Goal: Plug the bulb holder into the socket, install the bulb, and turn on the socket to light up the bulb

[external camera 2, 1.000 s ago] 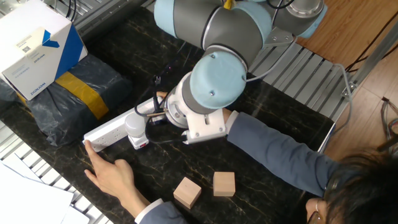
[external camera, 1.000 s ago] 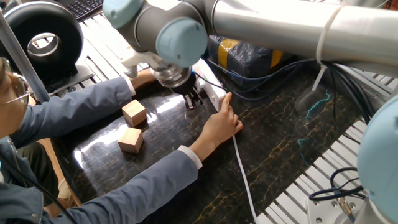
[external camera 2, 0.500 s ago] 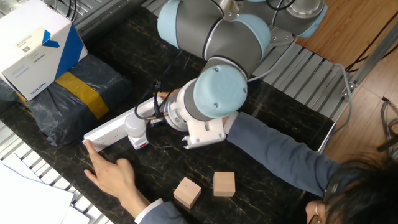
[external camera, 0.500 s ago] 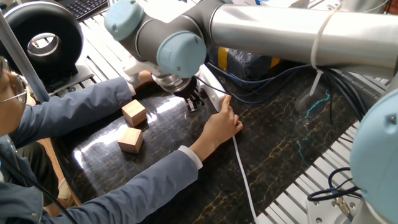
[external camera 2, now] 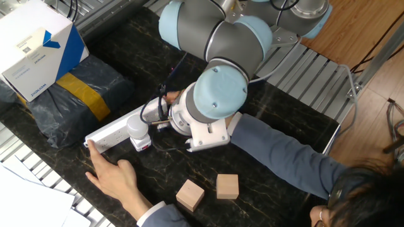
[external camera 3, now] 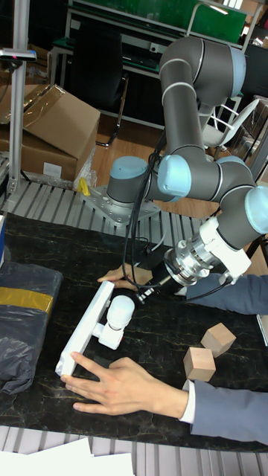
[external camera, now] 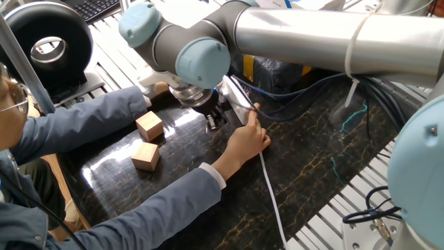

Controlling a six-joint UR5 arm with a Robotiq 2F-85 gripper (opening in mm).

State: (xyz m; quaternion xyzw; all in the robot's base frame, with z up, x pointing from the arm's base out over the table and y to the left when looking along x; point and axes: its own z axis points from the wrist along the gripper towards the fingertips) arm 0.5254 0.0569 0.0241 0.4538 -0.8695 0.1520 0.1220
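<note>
The socket [external camera 2: 113,132] is a long white strip lying on the dark table, also seen as socket [external camera 3: 83,332] and socket [external camera: 236,103]. The white bulb holder [external camera 3: 109,337] is plugged into it, and the bulb [external camera 2: 137,128] stands upright in the holder; the bulb [external camera 3: 119,308] is unlit. My gripper [external camera 3: 144,293] hangs low just beside the bulb, on the side away from the socket's end. In the other views the gripper [external camera 2: 159,117] and gripper [external camera: 215,116] is mostly covered by the wrist, so the gap between its fingers does not show.
A person's hand [external camera 2: 116,178] rests flat by the socket's end; another hand [external camera 3: 123,277] lies behind the gripper. Two wooden cubes [external camera 2: 190,194] [external camera 2: 227,186] sit near the person. A dark wrapped box with yellow tape [external camera 2: 76,94] lies beyond the socket. The white cable [external camera: 270,194] trails across the table.
The wrist has shifted and turned slightly near the bulb. The hands, socket, bulb and cubes have stayed where they were.
</note>
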